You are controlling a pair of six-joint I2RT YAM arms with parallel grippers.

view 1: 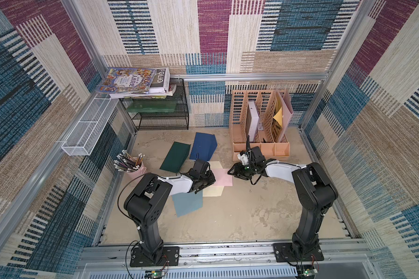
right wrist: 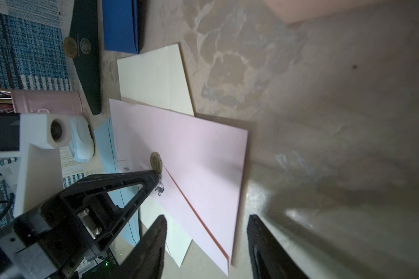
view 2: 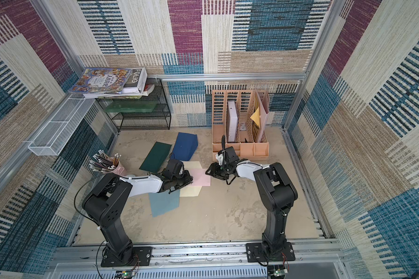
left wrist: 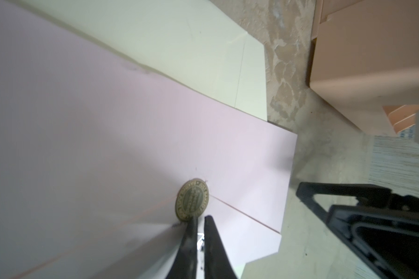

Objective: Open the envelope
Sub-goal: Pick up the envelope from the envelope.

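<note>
Pink paper makes up the envelope [right wrist: 179,154] at the centre of this moment; it lies flat on the mottled beige surface [view 1: 252,217], overlapping a cream envelope [right wrist: 155,79] on its far side and a pale blue envelope [view 1: 188,203] nearer the left arm's base. A round gold seal [left wrist: 192,200] sits where the pink flap's point meets the envelope's body. The left gripper [left wrist: 200,225] has its tips right at that seal, the two jaws drawn nearly together with only a thin slit between them; in the left wrist view a raised fold of the pink flap lies against one jaw, but whether paper is actually pinched cannot be told. The right gripper [right wrist: 207,232] hovers just beside the pink envelope's edge, across from the left gripper, its jaws standing apart and holding nothing, one jaw over the pink paper and one over bare surface. Beyond the left gripper lie a dark green envelope [view 1: 176,157] and a navy envelope [view 1: 203,146], side by side. A pink cup of pencils [view 1: 133,166] stands off to the left gripper's outer side, and a peach file organiser [view 1: 260,125] stands just past the right gripper.
</note>
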